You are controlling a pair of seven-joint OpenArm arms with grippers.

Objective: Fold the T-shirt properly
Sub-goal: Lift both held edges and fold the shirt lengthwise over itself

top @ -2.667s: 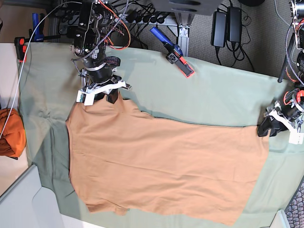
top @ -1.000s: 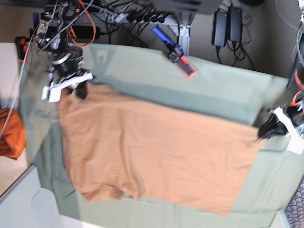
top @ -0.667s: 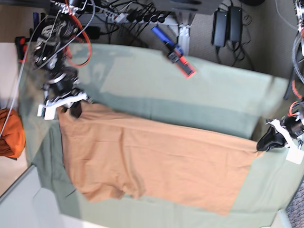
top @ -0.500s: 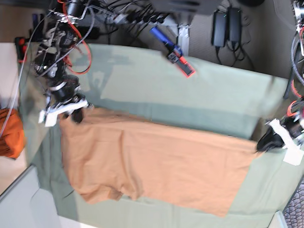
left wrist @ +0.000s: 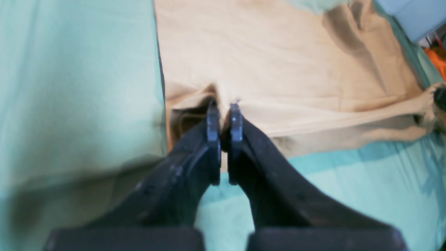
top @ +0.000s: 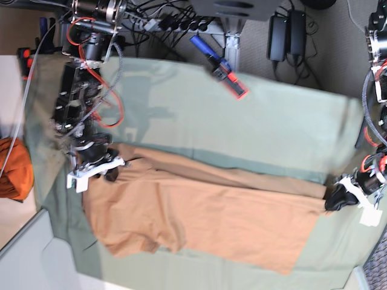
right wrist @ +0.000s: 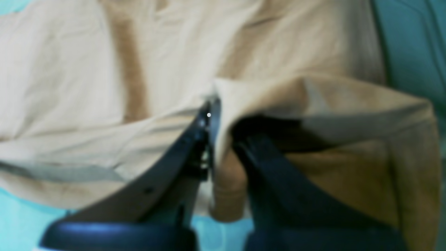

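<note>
A green cloth (top: 254, 121) covers the table, a blue-and-red clamp (top: 221, 66) lies at its upper edge, and an orange bundle (top: 13, 169) sits at far left.

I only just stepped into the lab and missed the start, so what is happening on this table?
A two-armed robot is folding a large plain light orange-tan cotton T-shirt spread on a sage green cloth. The right gripper is shut on one near corner of the T-shirt, and the left gripper is shut on the other. Between them the near edge is lifted and pulled toward the far side, so a strip already lies folded over the shirt's body. The fold is partway, not finished.
</note>
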